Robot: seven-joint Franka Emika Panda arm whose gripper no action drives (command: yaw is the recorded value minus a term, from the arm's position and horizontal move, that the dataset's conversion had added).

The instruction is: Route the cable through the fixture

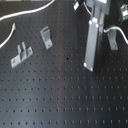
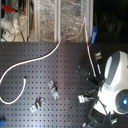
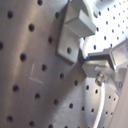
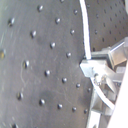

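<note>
The white cable (image 2: pixel 31 60) snakes over the black perforated board, and its red band of tape (image 2: pixel 89 43) sits near the board's far edge. In both wrist views my gripper (image 4: pixel 93 68) is shut on the cable (image 4: pixel 86 30), which runs in from one side and hangs out the other (image 3: pixel 98 100). The fixture (image 1: pixel 20 54), a grey strip with two upright prongs, stands at the first exterior view's left, far from my gripper (image 1: pixel 90 65). It also shows low in the second exterior view (image 2: pixel 37 105).
A slanted grey bracket with a bent top (image 1: pixel 46 36) stands beside the fixture. Another grey bracket (image 3: pixel 75 29) sits close to my fingers in the first wrist view. Clear bins (image 2: pixel 60 17) line the board's far edge. The white arm (image 2: pixel 114 75) fills the second exterior view's right.
</note>
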